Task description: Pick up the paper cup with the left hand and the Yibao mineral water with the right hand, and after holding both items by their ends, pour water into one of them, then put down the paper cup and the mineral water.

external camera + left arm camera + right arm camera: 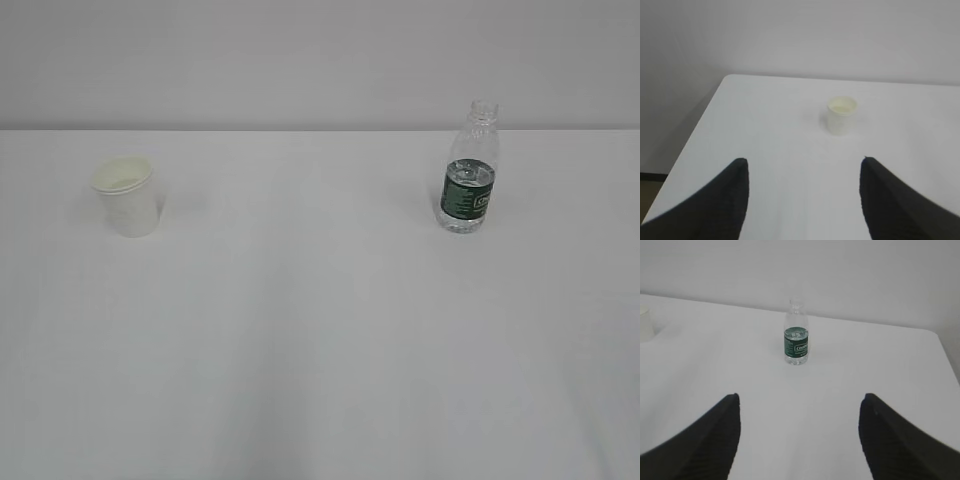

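One paper cup (128, 196) at left and one Yibao mineral water (468, 172) at right stand on my white counter (320, 340); left gripper (804, 172) and right gripper (800, 410) gape wide, empty, fingertips cropped.

paper cup (128, 196) left on table (320, 350), Yibao mineral water (468, 170) right

Black end effector fingers (730, 200) — tapered, matte

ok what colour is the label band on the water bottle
Dark green with white lettering, around the middle of the water bottle. The right wrist view shows it best.
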{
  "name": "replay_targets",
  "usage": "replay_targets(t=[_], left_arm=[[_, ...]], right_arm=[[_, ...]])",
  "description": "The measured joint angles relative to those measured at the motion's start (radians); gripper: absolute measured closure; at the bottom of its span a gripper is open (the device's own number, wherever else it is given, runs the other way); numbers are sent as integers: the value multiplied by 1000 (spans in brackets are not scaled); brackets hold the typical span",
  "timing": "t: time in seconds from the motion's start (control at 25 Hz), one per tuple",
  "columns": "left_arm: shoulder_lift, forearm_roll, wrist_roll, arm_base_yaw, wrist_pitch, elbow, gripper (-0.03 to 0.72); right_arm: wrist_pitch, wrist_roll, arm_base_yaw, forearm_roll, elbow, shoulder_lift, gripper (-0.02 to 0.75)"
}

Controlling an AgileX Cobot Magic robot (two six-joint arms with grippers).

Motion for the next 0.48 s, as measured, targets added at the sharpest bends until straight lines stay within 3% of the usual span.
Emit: replay_targets(t=[0.32, 0.48], left_arm=[[-87, -57, 51, 0, 191, 7, 200], [-144, -90, 55, 0, 249, 70, 202]], right_arm=[[127, 10, 0, -27, -2, -29, 184], [182, 19, 0, -41, 19, -29, 184]])
